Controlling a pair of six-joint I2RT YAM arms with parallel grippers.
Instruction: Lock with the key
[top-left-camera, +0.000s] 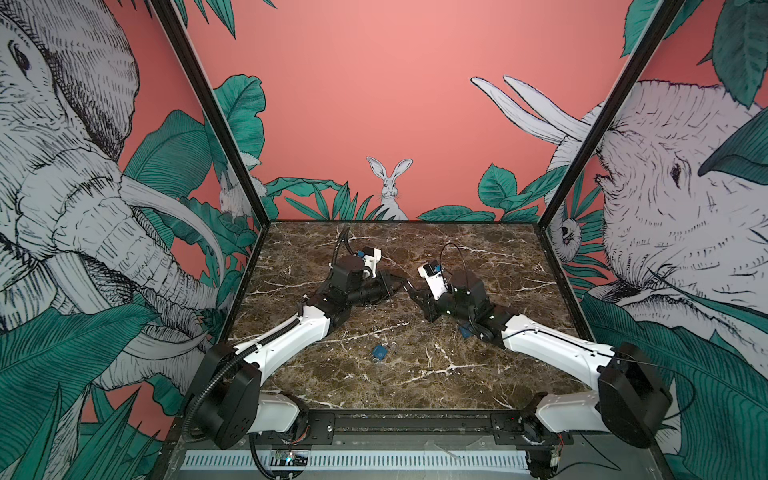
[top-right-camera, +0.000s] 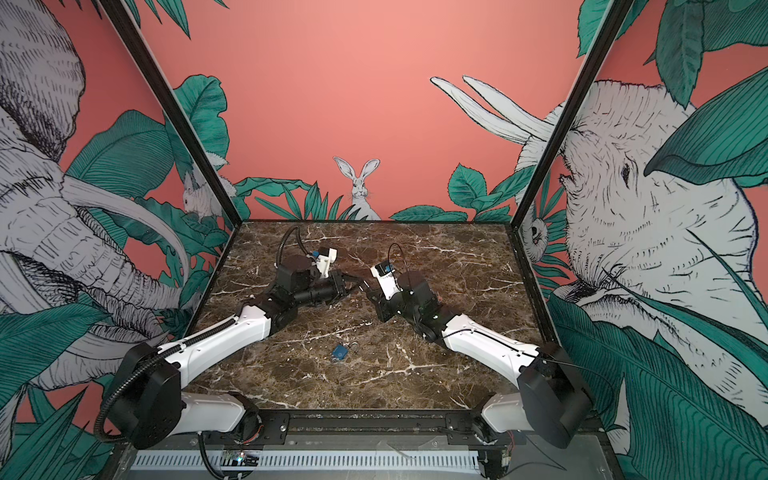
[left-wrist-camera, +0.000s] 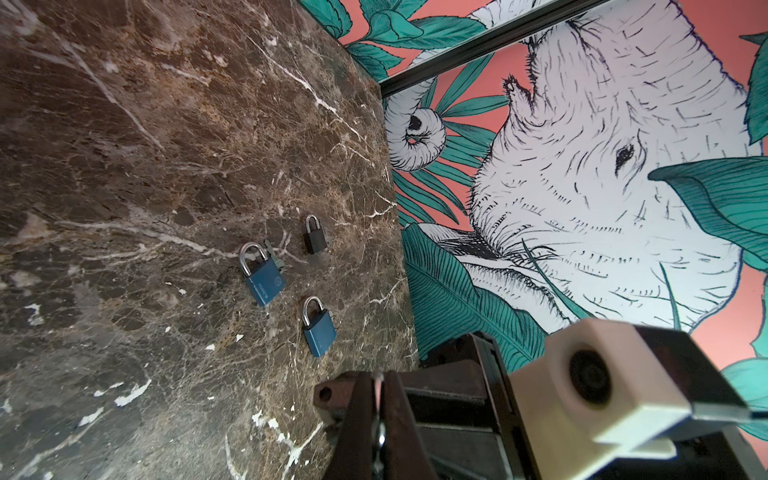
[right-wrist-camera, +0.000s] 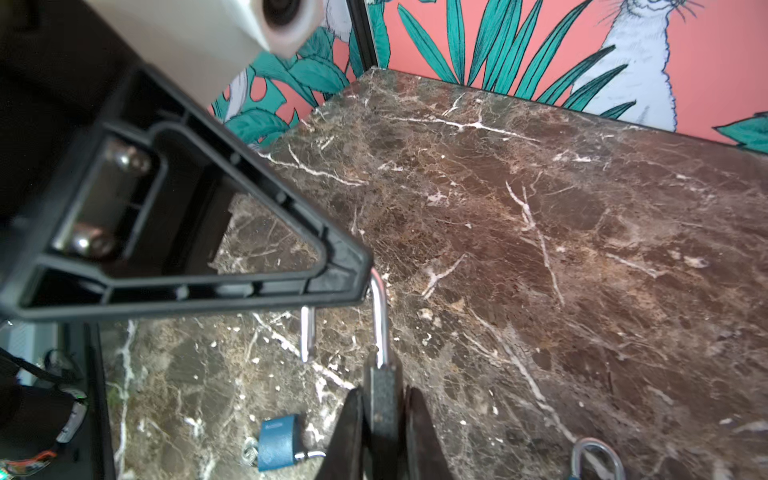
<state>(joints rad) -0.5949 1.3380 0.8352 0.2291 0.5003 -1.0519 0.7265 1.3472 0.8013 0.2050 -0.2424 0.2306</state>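
Observation:
My right gripper (right-wrist-camera: 382, 394) is shut on the body of a black lock (right-wrist-camera: 379, 374) and holds it off the marble table (right-wrist-camera: 540, 232). The lock's silver shackle (right-wrist-camera: 380, 307) stands open, its free end hanging loose. My left gripper (left-wrist-camera: 380, 376) is shut on the shackle, seen edge-on. One of the left gripper's fingers (right-wrist-camera: 249, 286) is right against the top of the shackle. In both top views the left gripper (top-left-camera: 401, 284) (top-right-camera: 355, 282) and the right gripper (top-left-camera: 415, 293) (top-right-camera: 368, 291) meet tip to tip above the table's middle.
A blue padlock (top-left-camera: 380, 352) (top-right-camera: 340, 352) lies at front centre. The left wrist view shows two blue padlocks (left-wrist-camera: 262, 274) (left-wrist-camera: 318, 328) and a small black one (left-wrist-camera: 314, 235) near the table's right edge. Printed walls close three sides.

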